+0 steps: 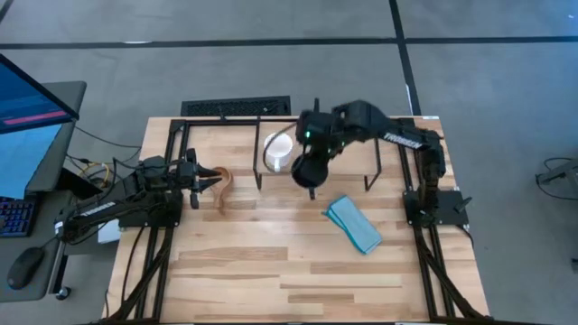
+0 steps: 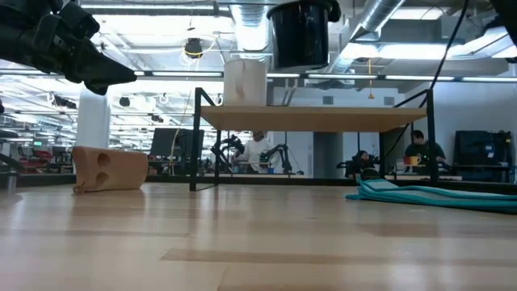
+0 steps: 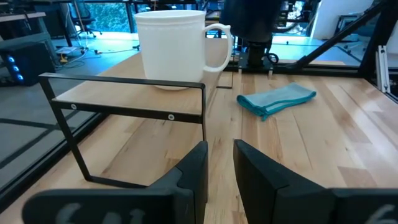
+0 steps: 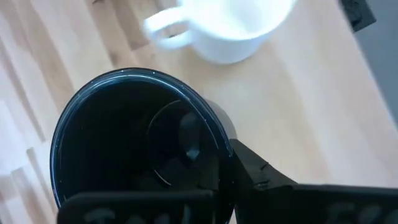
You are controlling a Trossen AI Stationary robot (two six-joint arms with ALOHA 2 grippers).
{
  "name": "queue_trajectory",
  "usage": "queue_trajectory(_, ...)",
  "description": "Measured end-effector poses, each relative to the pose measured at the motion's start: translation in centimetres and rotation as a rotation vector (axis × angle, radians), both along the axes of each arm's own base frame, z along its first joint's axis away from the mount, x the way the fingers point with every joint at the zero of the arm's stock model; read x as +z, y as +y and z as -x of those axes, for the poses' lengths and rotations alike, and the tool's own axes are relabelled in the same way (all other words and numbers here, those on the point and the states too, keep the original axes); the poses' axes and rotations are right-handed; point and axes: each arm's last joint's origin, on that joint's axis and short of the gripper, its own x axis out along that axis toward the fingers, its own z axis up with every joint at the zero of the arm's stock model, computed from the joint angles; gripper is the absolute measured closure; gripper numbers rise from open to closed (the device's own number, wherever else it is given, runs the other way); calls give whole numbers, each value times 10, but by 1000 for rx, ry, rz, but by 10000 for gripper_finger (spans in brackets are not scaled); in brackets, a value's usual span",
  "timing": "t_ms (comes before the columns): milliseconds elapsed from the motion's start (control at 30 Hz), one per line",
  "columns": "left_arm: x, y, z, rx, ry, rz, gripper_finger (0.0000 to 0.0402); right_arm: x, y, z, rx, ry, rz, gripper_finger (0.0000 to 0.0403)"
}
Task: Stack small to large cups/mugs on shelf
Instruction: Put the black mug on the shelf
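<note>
The white mug point(image 1: 278, 150) stands upright on the shelf's wood board point(image 2: 323, 118); it also shows in the low view point(image 2: 245, 81) and the left wrist view point(image 3: 171, 46). My right gripper point(image 1: 312, 171) is shut on the black mug point(image 2: 300, 34), above the shelf and right of the white mug. The tan mug point(image 2: 109, 168) rests on the table left of the shelf point(image 1: 224, 190). My left gripper point(image 1: 209, 178) hovers above the table just left of the tan mug, narrowly open and empty; its fingers point(image 3: 193, 171) point toward the shelf. My right gripper holds the black mug by its rim wall point(image 4: 219, 146), one finger point(image 4: 186, 140) inside the mug and one point(image 4: 261, 180) outside. The fingers come from above, pointing down. The mug is upright, mouth up, lifted clear above the shelf board.
A light blue cloth point(image 1: 354, 224) lies on the table near the shelf's right legs. The shelf's thin black bars point(image 3: 124, 84) frame the board. A black computer case stands on the floor beyond the table's far edge. Bare tabletop point(image 1: 271, 280) stretches toward the near edge.
</note>
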Motion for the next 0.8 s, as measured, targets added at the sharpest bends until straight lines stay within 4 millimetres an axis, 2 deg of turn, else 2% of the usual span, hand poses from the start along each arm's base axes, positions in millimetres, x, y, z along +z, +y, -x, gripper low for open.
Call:
queue_trajectory(233, 0, 0, 0, 1, 3, 5, 333, 6, -51, 14, -52, -24, -31, 374)
queue_trajectory(367, -1, 0, 0, 1, 5, 6, 333, 7, -71, 21, -73, -38, -62, 374)
queue_trajectory(800, -1, 0, 0, 3, 5, 20, 333, 8, -93, 31, -67, -55, -89, 374)
